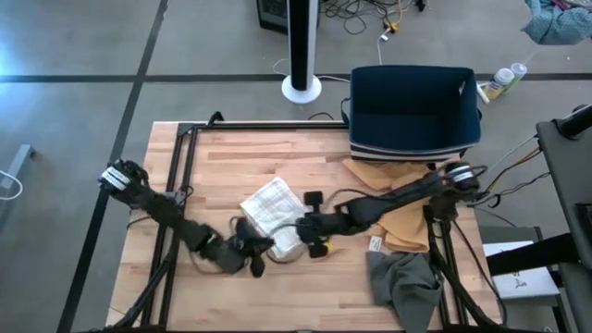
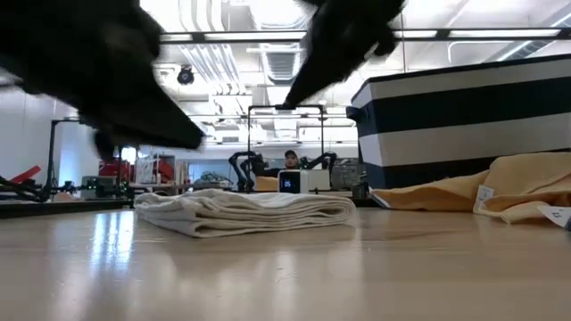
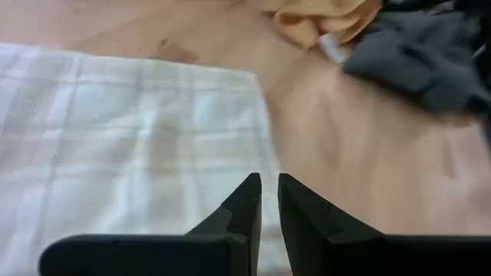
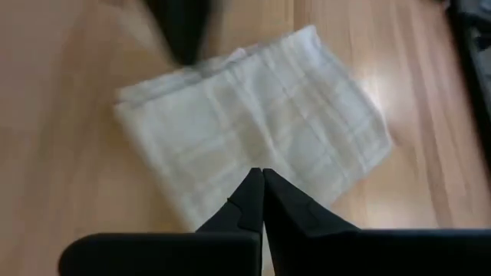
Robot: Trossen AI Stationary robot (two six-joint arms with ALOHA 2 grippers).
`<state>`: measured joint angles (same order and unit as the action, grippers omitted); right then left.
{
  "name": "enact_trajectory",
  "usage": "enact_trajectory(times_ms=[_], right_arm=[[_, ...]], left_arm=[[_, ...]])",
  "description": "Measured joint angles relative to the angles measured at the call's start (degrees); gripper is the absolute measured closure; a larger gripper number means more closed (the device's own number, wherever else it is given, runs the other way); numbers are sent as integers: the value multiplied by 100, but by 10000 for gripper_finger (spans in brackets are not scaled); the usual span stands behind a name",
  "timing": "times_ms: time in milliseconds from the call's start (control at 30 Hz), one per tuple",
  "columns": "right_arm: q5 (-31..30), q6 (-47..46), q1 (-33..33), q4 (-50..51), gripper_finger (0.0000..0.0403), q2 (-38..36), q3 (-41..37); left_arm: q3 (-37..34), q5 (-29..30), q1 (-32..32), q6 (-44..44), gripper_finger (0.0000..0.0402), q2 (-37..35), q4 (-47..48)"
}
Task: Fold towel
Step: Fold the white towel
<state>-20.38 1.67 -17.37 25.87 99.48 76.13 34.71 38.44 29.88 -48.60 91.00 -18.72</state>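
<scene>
White plaid on pale wood: the colours you had in front of you.

You saw a folded white cloth towel with faint grey checked lines on the light wooden slatted table. Beside it you had a mustard-yellow crumpled cloth, a dark grey crumpled cloth, and a navy fabric bin with white stripes.

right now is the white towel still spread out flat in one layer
No, the white towel lies folded into a thick stack of layers on the table.
</scene>
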Motion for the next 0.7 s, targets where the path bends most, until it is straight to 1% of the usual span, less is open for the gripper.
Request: enact_trajectory(times_ms=[133, 200, 267, 367, 533, 633, 700], right_arm=[[-354, -347, -541, 129, 403, -558, -231], [-504, -508, -762, 168, 403, -751, -323], [-622, -678, -944, 116, 403, -942, -404], [-828, -889, -1154, 214, 403, -1115, -565], [-1098, -1456, -1365, 515, 403, -1250, -740], [-1132, -1712, -1475, 688, 403, -1243, -826], [-1129, -1910, -1536, 695, 403, -1239, -890]], left_arm=[[140, -983, -1195, 584, 364, 236, 9], [245, -1451, -1661, 810, 364, 333, -6], [353, -1759, -2017, 941, 364, 489, -38], [376, -1856, -2427, 939, 364, 749, 21], [332, -1824, -3238, 421, 364, 1049, -60], [231, -1821, -3869, 351, 364, 1006, 39], [146, -1835, -4369, 522, 364, 853, 223]])
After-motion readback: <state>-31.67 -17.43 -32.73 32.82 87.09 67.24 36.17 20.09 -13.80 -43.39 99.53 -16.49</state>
